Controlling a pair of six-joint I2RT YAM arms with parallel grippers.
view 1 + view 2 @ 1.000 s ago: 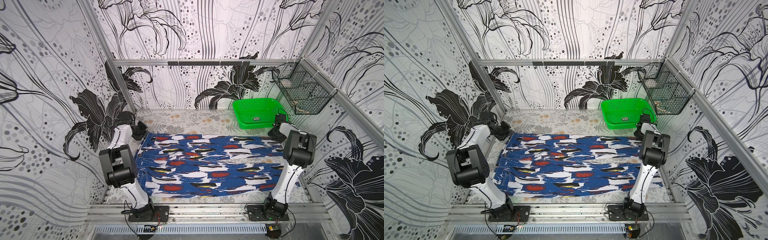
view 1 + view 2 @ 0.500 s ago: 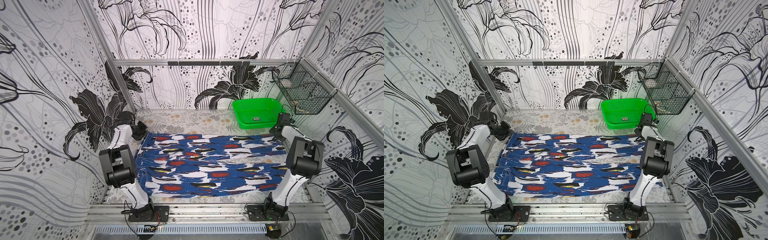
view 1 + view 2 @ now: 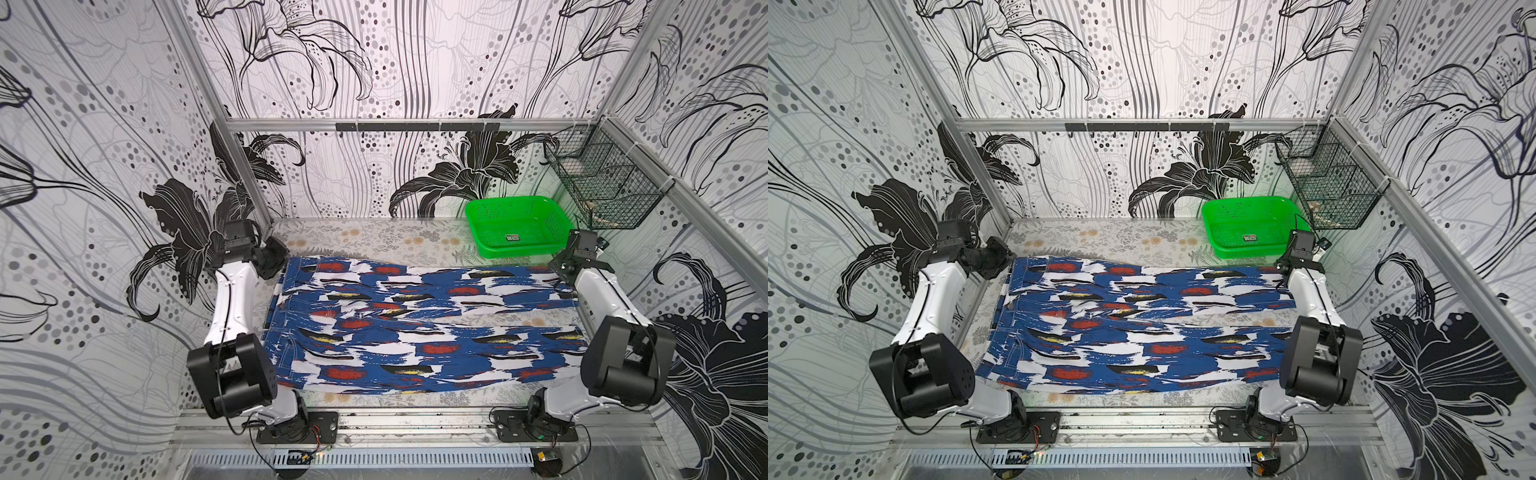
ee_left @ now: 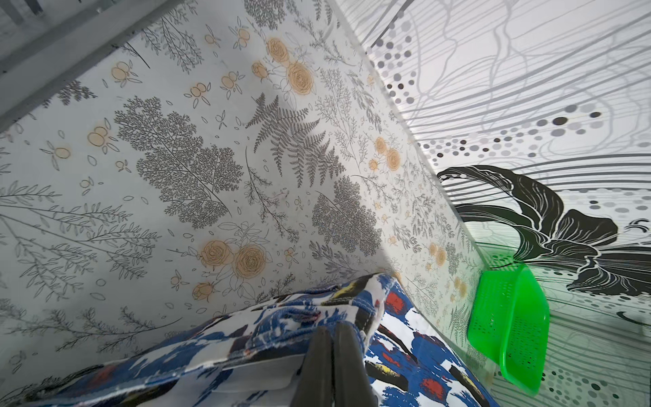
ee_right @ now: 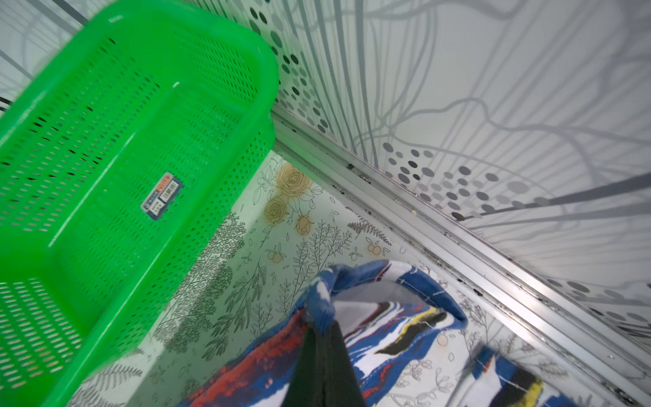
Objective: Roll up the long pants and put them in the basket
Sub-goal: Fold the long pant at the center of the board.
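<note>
Long pants (image 3: pixel 415 328) lie spread flat across the counter (image 3: pixel 374 239) mid-frame. Left claw (image 4: pixel 333 331) and right claw (image 5: pixel 322 329) each pinch an upper corner, closed tight, probably to stretch the cloth before rolling.

Enclosure: walls (image 3: pixel 374 62) papered with black-and-white lilies; floral tabletop (image 3: pixel 374 239); green basket (image 3: pixel 519 250) at one o'clock; wire basket (image 3: pixel 615 199) hangs at two o'clock.

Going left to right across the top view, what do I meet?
The left claw, shut on a far corner of the pants → long pants spread flat → right claw, shut on the other far corner → wire basket on the wall.
</note>
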